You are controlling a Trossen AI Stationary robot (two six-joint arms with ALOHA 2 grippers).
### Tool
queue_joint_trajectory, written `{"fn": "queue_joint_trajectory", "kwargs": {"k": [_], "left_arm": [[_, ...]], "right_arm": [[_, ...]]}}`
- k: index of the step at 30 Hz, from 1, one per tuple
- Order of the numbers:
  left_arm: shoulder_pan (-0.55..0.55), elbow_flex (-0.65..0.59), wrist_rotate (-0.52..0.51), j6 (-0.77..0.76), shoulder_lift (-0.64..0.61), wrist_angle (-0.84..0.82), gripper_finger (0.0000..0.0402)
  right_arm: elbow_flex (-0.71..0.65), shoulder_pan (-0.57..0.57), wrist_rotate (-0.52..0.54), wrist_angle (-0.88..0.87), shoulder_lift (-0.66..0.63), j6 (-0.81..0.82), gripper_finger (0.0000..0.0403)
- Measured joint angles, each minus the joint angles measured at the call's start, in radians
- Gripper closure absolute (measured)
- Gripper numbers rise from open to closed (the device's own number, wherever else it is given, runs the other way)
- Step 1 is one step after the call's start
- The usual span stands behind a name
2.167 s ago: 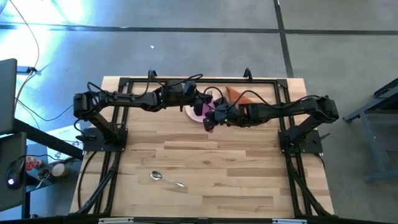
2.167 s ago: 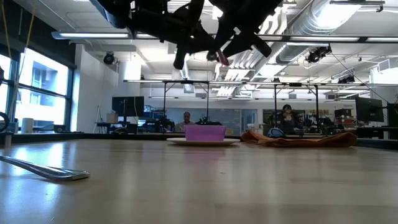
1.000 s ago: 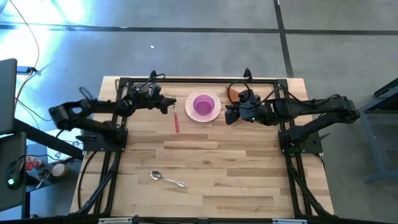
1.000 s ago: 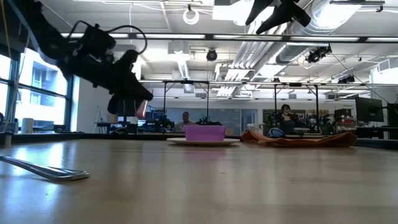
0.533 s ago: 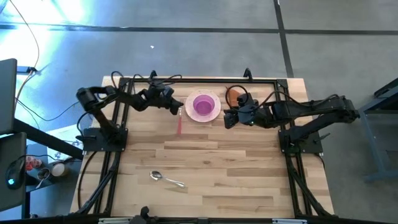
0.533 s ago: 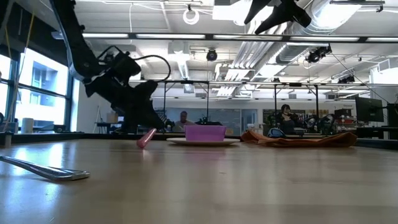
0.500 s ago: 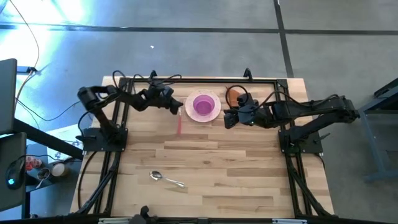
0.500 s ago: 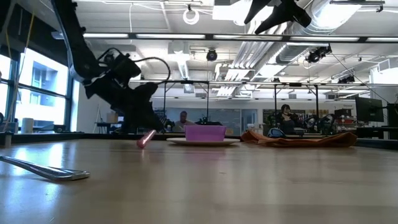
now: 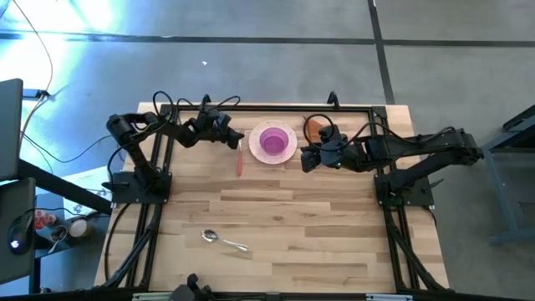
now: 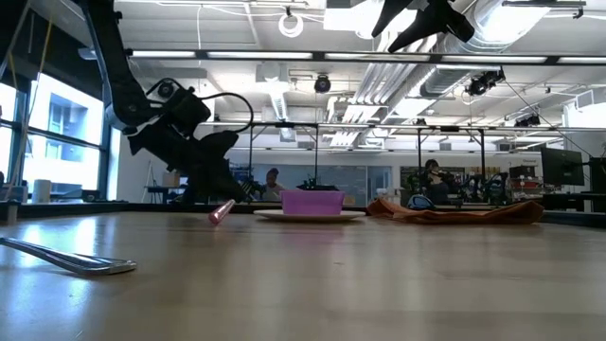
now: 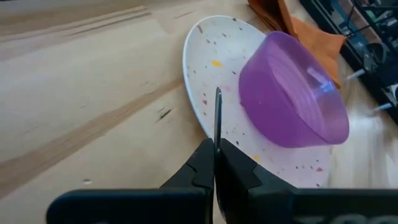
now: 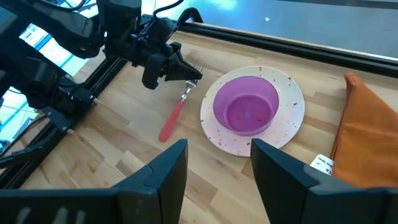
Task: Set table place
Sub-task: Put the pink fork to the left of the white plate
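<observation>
The pink-handled fork is just left of the white plate, which carries the purple bowl, at the far middle of the wooden table. My left gripper is shut on the fork. My right gripper hovers open and empty to the right of the plate, high above the table in the low view. The rust-orange napkin lies flat behind it. The silver spoon lies flat near the front left. My left gripper pinches the fork's metal neck between its two fingers, just behind the tines. The fingers come from the table's left, slanting down, and lie across the fork. The fork tilts, and the free end of its pink handle is down at the table, pointing toward the near edge.
The black metal frame runs along the table's far edge and both sides by the arm bases. Bare wood spreads across the middle and front right. People and desks show in the room behind the table.
My left gripper has gone down and to the left, away from the plate, with the fork. The fork was held clear above the table; now its pink handle end is down at the tabletop beside the plate, while the tine end stays raised in the fingers.
</observation>
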Motion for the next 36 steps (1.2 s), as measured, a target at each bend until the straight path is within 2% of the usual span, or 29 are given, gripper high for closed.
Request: {"fn": "queue_joint_trajectory", "kwargs": {"k": [6,14,27,36], "left_arm": [[0.002,0.036,-0.023,-0.065,0.000,-0.054,0.0401],[-0.013,0.178,-0.107,-0.019,0.001,-0.418,0.0401],[-0.013,0.183,-0.195,-0.115,0.001,-0.477,0.0401],[-0.013,0.183,-0.191,-0.091,0.005,-0.476,0.0398]], "right_arm": [[0.000,0.000,0.000,0.000,0.000,0.002,0.0238],[0.000,0.000,0.000,0.001,0.000,0.000,0.0238],[0.000,0.000,-0.008,0.002,0.000,-0.008,0.0238],[0.000,0.000,-0.008,0.002,0.000,-0.018,0.0238]]}}
